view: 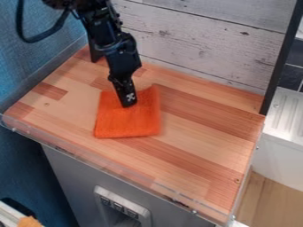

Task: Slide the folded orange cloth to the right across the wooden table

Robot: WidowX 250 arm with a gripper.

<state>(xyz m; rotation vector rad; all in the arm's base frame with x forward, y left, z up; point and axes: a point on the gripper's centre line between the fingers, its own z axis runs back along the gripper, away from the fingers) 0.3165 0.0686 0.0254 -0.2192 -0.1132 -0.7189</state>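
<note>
The black gripper [128, 104] hangs over the upper middle part of an orange cloth [128, 122], its tip at or just above the fabric. Whether the two touch cannot be told. The cloth lies flat in a rough square on the wooden counter [201, 133], left of its centre, with a slightly raised upper right corner. Part of the cloth's upper edge is hidden behind the gripper.
A pale wood-plank wall [201, 40] stands behind the counter and a blue partition [35, 57] at its left. A clear lip [118, 167] runs along the front edge. A dark upright post [278, 57] rises at the right rear corner.
</note>
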